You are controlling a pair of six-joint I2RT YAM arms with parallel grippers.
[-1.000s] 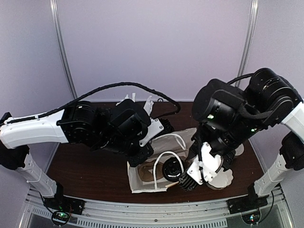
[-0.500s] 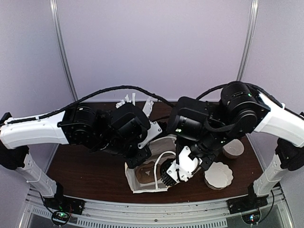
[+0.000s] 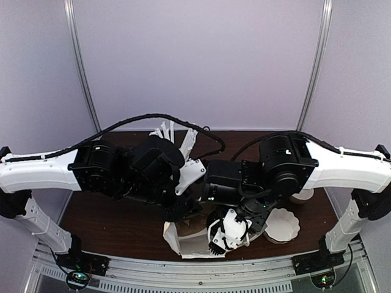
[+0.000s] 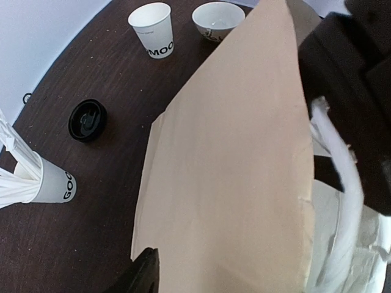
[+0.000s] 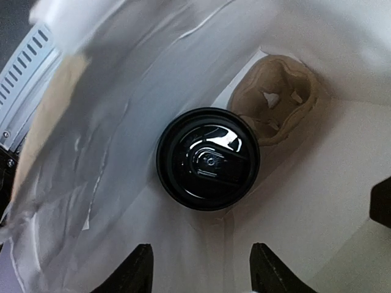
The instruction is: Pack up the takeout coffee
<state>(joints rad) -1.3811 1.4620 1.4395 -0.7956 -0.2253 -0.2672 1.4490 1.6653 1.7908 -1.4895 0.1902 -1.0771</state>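
The takeout coffee stands inside the white paper bag. In the right wrist view only its round black lid shows, next to a brown cardboard cup holder. My right gripper hangs open in the bag's mouth just above the lid, with nothing between its fingers. In the top view the right gripper covers the cup. My left gripper is at the bag's back left wall. One black fingertip shows, well left of centre beside the wall. The other is hidden.
On the dark table behind the bag stand a lidless white cup, a white bowl, a loose black lid and a cup with white straws. A scalloped white stack lies right of the bag.
My right arm moved down into the bag's mouth, hiding the cup in the top view, and its jaws stand wider. The left arm shifted slightly at the bag's wall.
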